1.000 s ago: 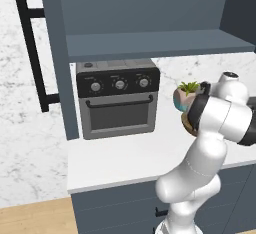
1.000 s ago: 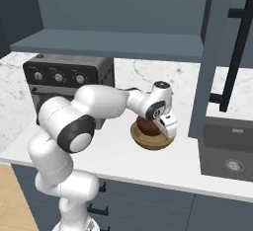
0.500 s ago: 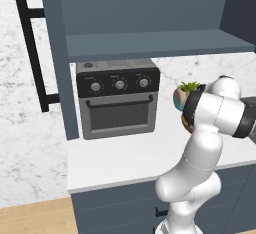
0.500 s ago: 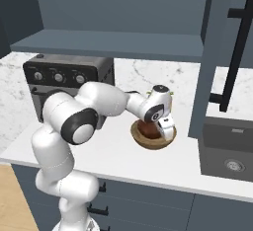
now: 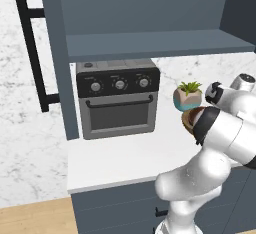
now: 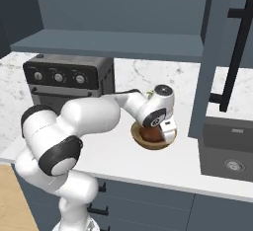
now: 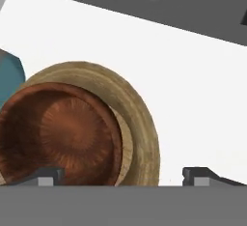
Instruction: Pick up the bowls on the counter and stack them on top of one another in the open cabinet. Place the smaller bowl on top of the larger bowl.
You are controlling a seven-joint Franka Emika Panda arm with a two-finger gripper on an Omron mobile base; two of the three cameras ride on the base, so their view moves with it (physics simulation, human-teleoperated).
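The smaller bowl (image 7: 60,135), glossy dark reddish-brown, sits inside the larger bowl (image 7: 140,128), whose tan rim curves around its right side in the hand view. The small bowl is pushed toward one side of the large one, so a crescent of tan interior shows between the two rims. Both rest on the white counter (image 7: 193,85). In the right base view the smaller bowl (image 6: 149,134) appears as a dark round shape within the larger bowl (image 6: 153,143), just below my wrist.

My gripper (image 7: 123,174) hangs directly over the bowls with its fingers spread wide: one fingertip (image 7: 46,176) lies over the inside of the smaller bowl, the other (image 7: 200,174) over bare counter beyond the larger bowl's rim. Both bowls' near rims fall between them. I cannot tell whether either fingertip touches a bowl. In the right base view the gripper (image 6: 167,130) points down at the bowls.

Beside the larger bowl, a teal plant pot (image 5: 187,99) with a green plant stands on the counter; its teal edge (image 7: 12,75) shows just next to the bowl's rim in the hand view. Further from the bowls, a grey toaster oven (image 5: 119,98) stands on the counter against the marble wall. Above the bowls runs the shelf of the open cabinet (image 6: 113,42), and its door (image 6: 217,52) with a long black handle (image 6: 234,57) stands open beside them. A dark sink (image 6: 230,148) is set into the counter on the bowls' other side from the oven.
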